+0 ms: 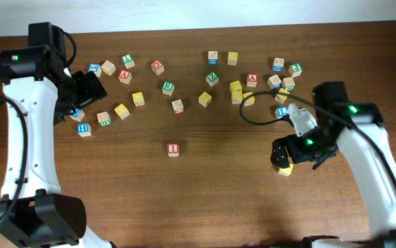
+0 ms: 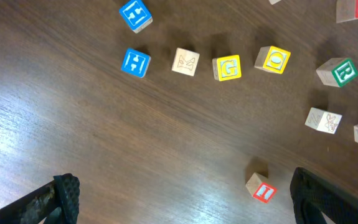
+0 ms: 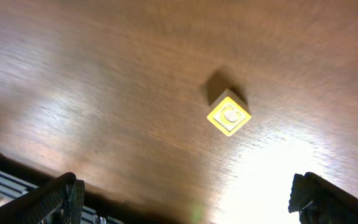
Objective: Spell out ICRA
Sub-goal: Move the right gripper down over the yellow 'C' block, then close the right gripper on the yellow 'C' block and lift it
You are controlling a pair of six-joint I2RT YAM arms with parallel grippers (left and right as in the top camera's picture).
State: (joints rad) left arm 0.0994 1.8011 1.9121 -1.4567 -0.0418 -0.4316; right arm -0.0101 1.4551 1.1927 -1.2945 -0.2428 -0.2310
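Shows the right gripper hanging over the right side of the table, fingers spread wide apart and clamped on nothing. Places a yellow block on the bare wood directly beneath, between the two fingers in the wrist view yet touching neither, one corner turned toward the lens. Bears a round mark on its top face, too blurred to read as a letter with any certainty. Finds the red I block alone near the table's middle, well apart from the yellow block and from the scatter of lettered blocks strung along the far side. Counts among that scatter a green R block and a red A block, each lying loose and apart from the I. Catches the left gripper hanging over the far left of the table, fingers likewise wide apart with nothing between them. Frames, from the left wrist, the I block just beside one finger at the lower right, with a blue block, a plain wooden block and a yellow G block side by side in a row farther off.
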